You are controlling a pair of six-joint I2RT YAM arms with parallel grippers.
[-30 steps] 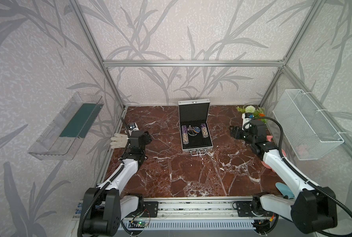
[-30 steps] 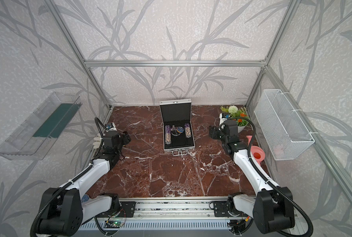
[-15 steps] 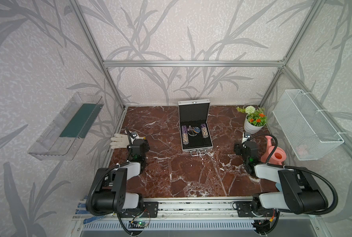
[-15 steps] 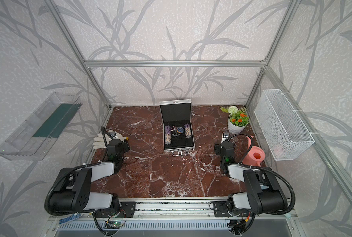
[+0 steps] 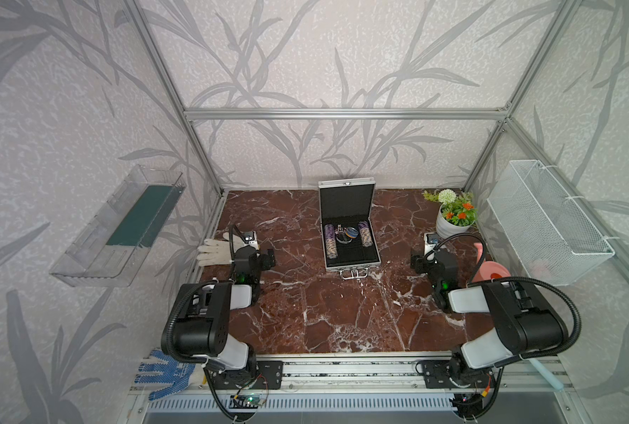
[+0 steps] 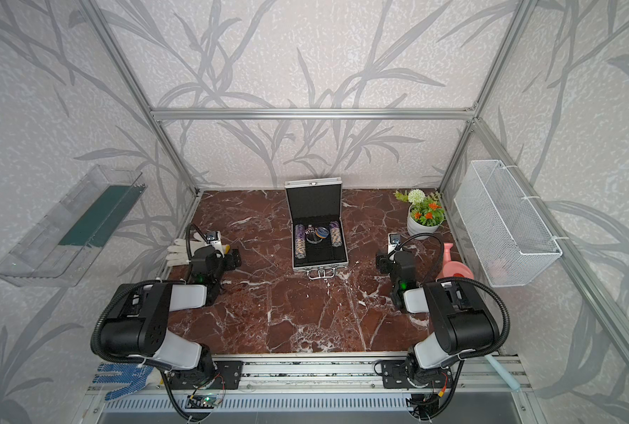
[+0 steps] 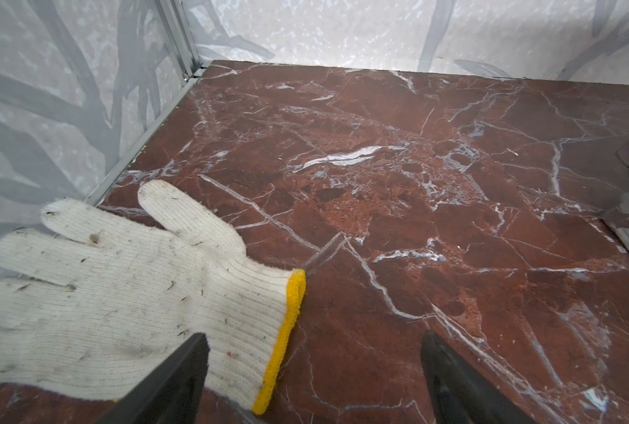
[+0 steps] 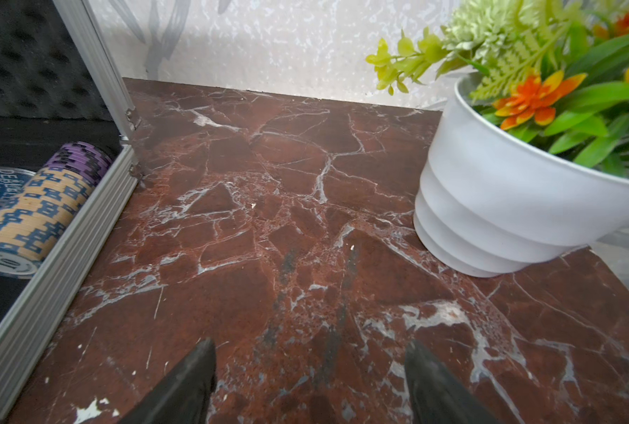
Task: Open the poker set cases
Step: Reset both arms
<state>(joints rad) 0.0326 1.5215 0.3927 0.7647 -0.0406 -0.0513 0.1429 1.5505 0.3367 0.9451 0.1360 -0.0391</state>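
Note:
The poker set case [image 5: 352, 267] [image 6: 320, 265] lies at the middle back of the marble table with its lid standing up, showing black foam and two chip rolls [image 5: 365, 235]. My left gripper [image 5: 265, 257] [image 7: 314, 341] hovers low at the table's left side, well apart from the case, open and empty, beside a white glove [image 7: 122, 293]. My right gripper [image 5: 417, 262] [image 8: 310, 347] is open and empty to the right of the case. The case wall [image 8: 59, 257] and a chip roll [image 8: 37, 209] show in the right wrist view.
A potted plant [image 5: 452, 216] [image 8: 507, 205] stands at the back right, with a pink watering can [image 5: 487, 264] in front of it. A wire basket [image 5: 547, 220] hangs on the right wall and a clear shelf [image 5: 122, 227] on the left. A blue-dotted glove [image 5: 166, 374] lies by the front rail.
Both arms have folded back toward the front rail, drawing the grippers away from the back of the table. Both sets of jaws have spread wider. The case has stayed open.

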